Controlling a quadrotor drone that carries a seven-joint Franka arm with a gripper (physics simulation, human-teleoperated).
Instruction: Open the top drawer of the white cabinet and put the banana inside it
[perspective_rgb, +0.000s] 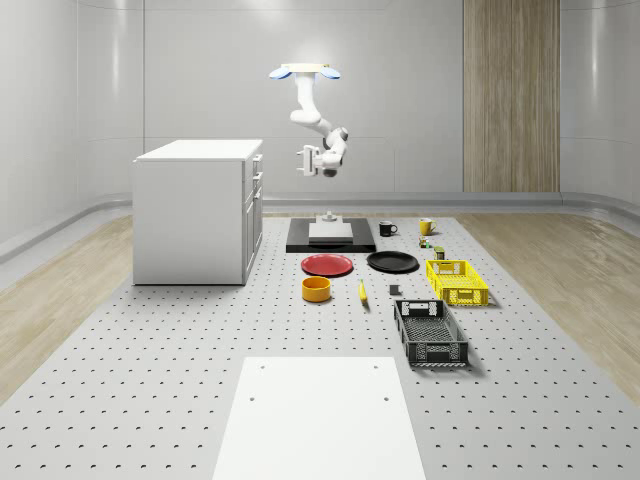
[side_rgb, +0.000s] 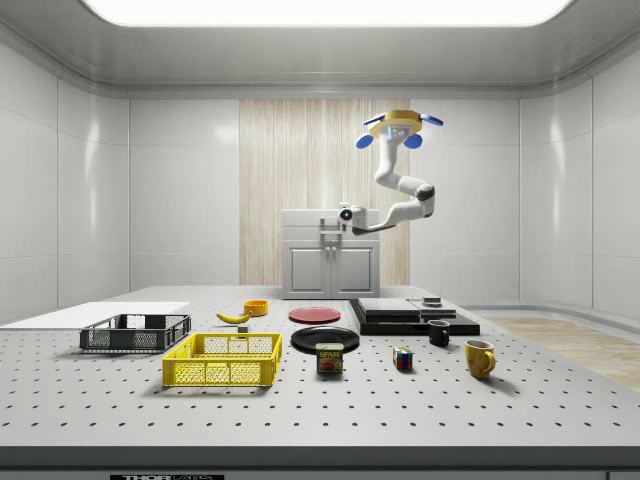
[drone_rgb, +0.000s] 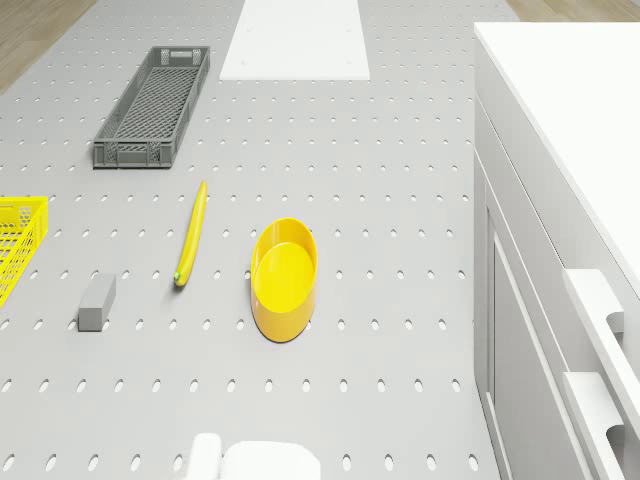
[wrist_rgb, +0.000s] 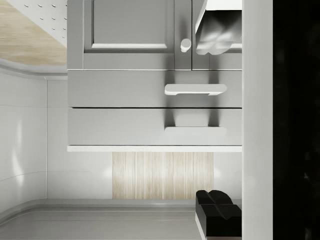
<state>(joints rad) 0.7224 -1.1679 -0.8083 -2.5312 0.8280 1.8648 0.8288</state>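
The white cabinet (perspective_rgb: 200, 210) stands at the whole-scene view's left with all its drawers closed. The wrist view faces its front: the top drawer's handle (wrist_rgb: 195, 131) lies just under the cabinet's top board, with a second handle (wrist_rgb: 195, 89) beyond it. The drone (perspective_rgb: 305, 71) hovers high over the black platform (perspective_rgb: 330, 238), beside the cabinet's front. My gripper (perspective_rgb: 304, 160) hangs open at drawer height, a short gap off the front. One finger (wrist_rgb: 217, 35) and the other finger (wrist_rgb: 217, 210) are spread wide. The banana (perspective_rgb: 363, 293) lies on the table beside a yellow bowl (drone_rgb: 284, 277).
A red plate (perspective_rgb: 327, 265) and a black plate (perspective_rgb: 392, 262) lie near the platform. A yellow crate (perspective_rgb: 457, 282), a dark crate (perspective_rgb: 430, 333), a grey block (drone_rgb: 97, 301), two mugs (perspective_rgb: 387, 228) and a white board (perspective_rgb: 320, 415) share the table.
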